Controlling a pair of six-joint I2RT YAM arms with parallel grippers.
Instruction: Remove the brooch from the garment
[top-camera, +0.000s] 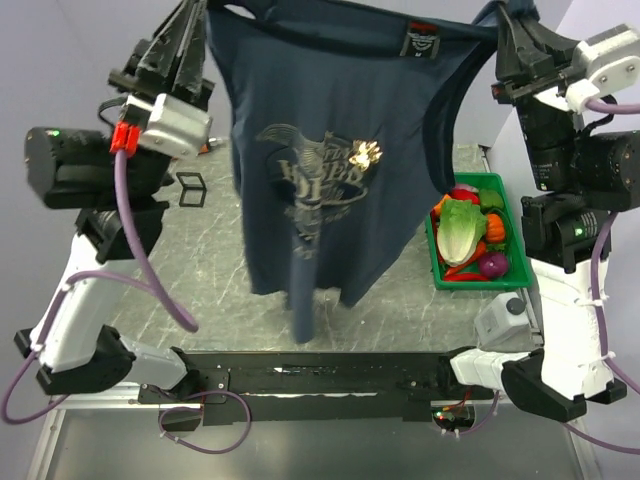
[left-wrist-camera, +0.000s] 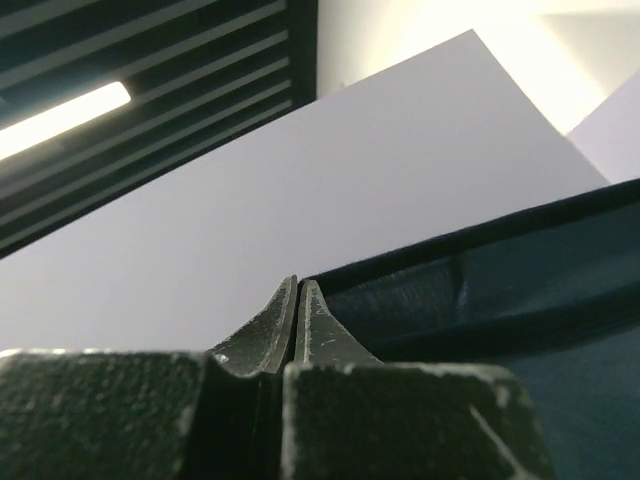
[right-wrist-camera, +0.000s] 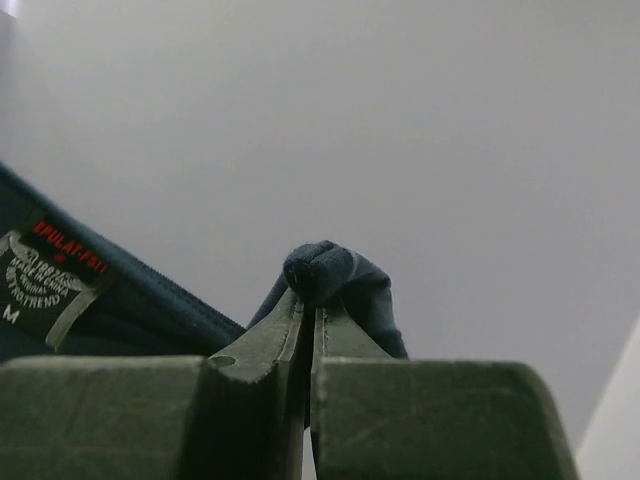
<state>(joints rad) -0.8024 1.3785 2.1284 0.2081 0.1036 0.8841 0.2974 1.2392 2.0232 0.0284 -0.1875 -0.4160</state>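
On limp navy garment (top-camera: 300, 100), glinting gold brooch (top-camera: 365, 154)

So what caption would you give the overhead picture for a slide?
Left gripper and right gripper hold the navy tank top up by its straps, gold brooch pinned on the chest print.

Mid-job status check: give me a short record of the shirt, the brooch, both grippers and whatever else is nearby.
garment: navy tank top, held up, hanging between the arms, print facing the top camera
brooch: gold, pinned on the chest print
left gripper: shut at the top's edge
right gripper: shut on bunched strap fabric
bin: green, toy vegetables inside, on the table to the right
task: brooch not yet removed
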